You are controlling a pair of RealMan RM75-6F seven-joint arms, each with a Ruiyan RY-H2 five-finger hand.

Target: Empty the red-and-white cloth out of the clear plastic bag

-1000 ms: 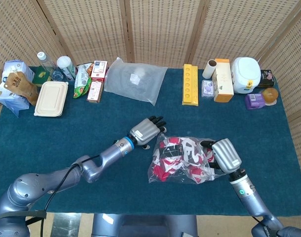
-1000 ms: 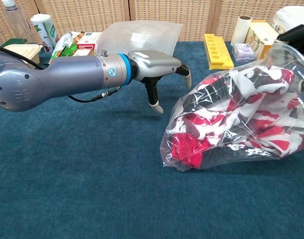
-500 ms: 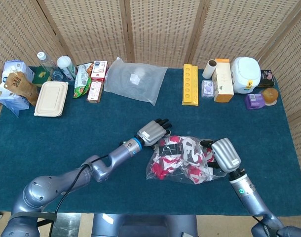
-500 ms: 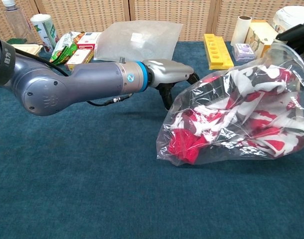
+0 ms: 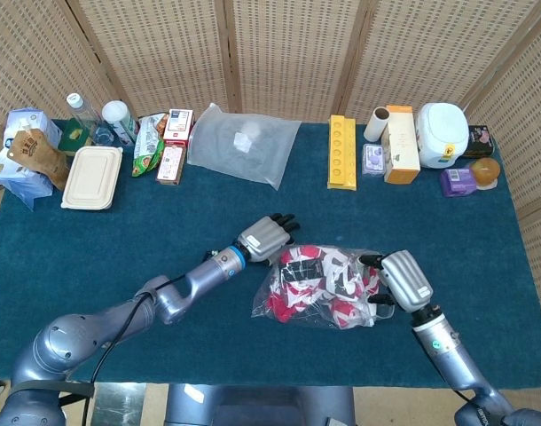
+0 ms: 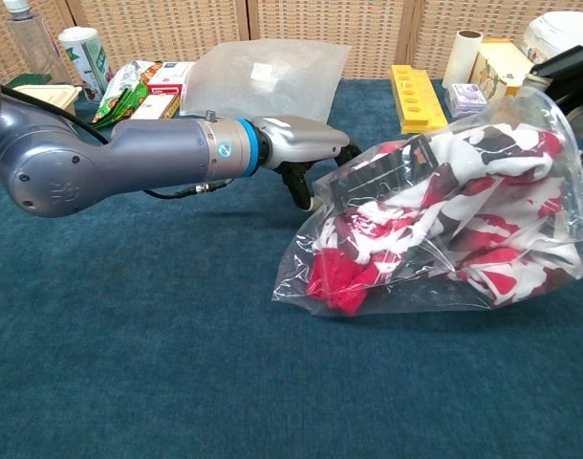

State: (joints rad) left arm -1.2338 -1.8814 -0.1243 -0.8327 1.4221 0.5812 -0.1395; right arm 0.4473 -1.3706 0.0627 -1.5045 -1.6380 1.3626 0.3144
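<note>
1. The red-and-white cloth [image 5: 317, 284] is seen bunched inside the clear plastic bag [image 6: 530, 182]; black patches are also visible in the fabric, and none of it is outside the bag.
2. The bag is laid on the blue table cover [image 5: 208, 204], near the front edge and slightly right of centre; in the chest view its right end is raised while its left corner rests on the cover.
3. The right end of the bag is gripped by the right hand [image 5: 402, 282], whose dark fingers are curled into the plastic; in the chest view only dark fingertips [image 6: 569, 62] at the frame's right edge are shown.
4. The left hand [image 5: 263, 238] is placed at the bag's upper left edge, palm down, with fingers curved downward and apart; that edge is held in it.
5. Further back, a second flat plastic bag [image 5: 242, 142] is laid near the middle of the table's far edge.
6. To the left of it, snack packets [image 5: 148, 142], small red-and-white boxes [image 5: 175, 133], a beige lidded container [image 5: 93, 177], bottles [image 5: 98, 120] and a brown paper bag [image 5: 35, 153] are grouped.
7. To the right, a yellow tray [image 5: 341, 151], a paper roll [image 5: 378, 124], a tall carton [image 5: 400, 144] and a white appliance [image 5: 442, 133] are lined up.
</note>
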